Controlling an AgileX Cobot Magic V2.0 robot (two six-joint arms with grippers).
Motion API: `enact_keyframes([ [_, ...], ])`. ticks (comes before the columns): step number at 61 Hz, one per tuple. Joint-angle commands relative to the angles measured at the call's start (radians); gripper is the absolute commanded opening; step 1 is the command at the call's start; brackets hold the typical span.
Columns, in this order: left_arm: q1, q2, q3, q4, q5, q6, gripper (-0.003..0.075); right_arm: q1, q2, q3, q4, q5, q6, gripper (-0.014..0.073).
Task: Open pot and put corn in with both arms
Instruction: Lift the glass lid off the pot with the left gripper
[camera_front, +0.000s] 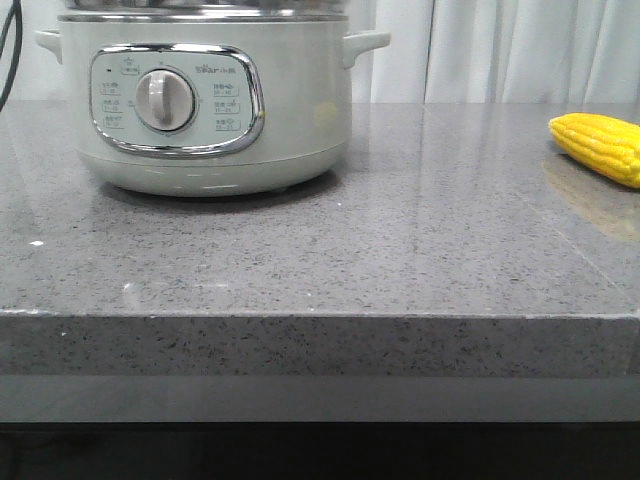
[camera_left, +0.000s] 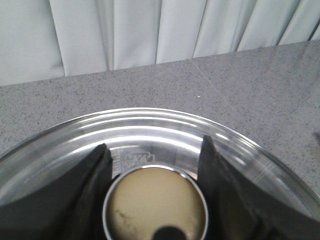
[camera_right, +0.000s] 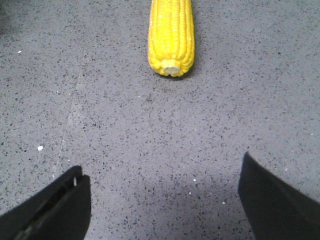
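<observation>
The left gripper (camera_left: 155, 165) straddles the round knob (camera_left: 155, 205) of the glass lid (camera_left: 150, 132), fingers closed on either side; it should keep its grip on the knob while lifting straight up off the pot (camera_front: 205, 100), which stands toward the counter's (camera_front: 400, 250) back left. The right gripper (camera_right: 162, 192), released and empty, hovers near the corn cob (camera_right: 171, 35) at the counter's right edge, and should centre over it crosswise.

You are looking at a grey speckled stone countertop (camera_front: 330, 250). The pale green pot (camera_front: 205, 100) is sitting on it at the back left, and the yellow corn (camera_front: 600, 145) is lying well apart at the right edge.
</observation>
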Motion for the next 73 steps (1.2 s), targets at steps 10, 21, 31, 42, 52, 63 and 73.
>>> enact_keyframes([
  [10, 0.001, -0.17, -0.117, -0.008, -0.072, -0.005, 0.024, 0.001, 0.0, -0.032, -0.014, -0.073, -0.005, 0.0615],
  [21, 0.001, -0.285, -0.117, -0.001, -0.002, -0.005, 0.024, 0.001, 0.0, -0.032, -0.014, -0.073, -0.005, 0.0615],
  [31, 0.001, -0.386, -0.092, 0.053, 0.092, -0.003, 0.0241, 0.001, 0.0, -0.032, -0.014, -0.073, -0.005, 0.0615],
  [42, 0.001, -0.519, 0.027, 0.055, 0.113, -0.003, 0.0241, 0.001, 0.0, -0.032, -0.014, -0.073, -0.005, 0.0615],
  [52, 0.001, -0.659, 0.186, 0.06, 0.113, -0.001, 0.0241, 0.001, 0.0, -0.032, -0.014, -0.073, -0.005, 0.0615],
  [63, 0.001, -0.827, 0.372, 0.06, 0.115, -0.001, 0.024, 0.001, 0.0, -0.032, -0.014, -0.073, -0.005, 0.0615],
  [73, 0.001, -0.984, 0.534, 0.056, 0.115, -0.001, 0.0241, 0.001, 0.0, -0.032, -0.014, -0.073, -0.005, 0.0615],
])
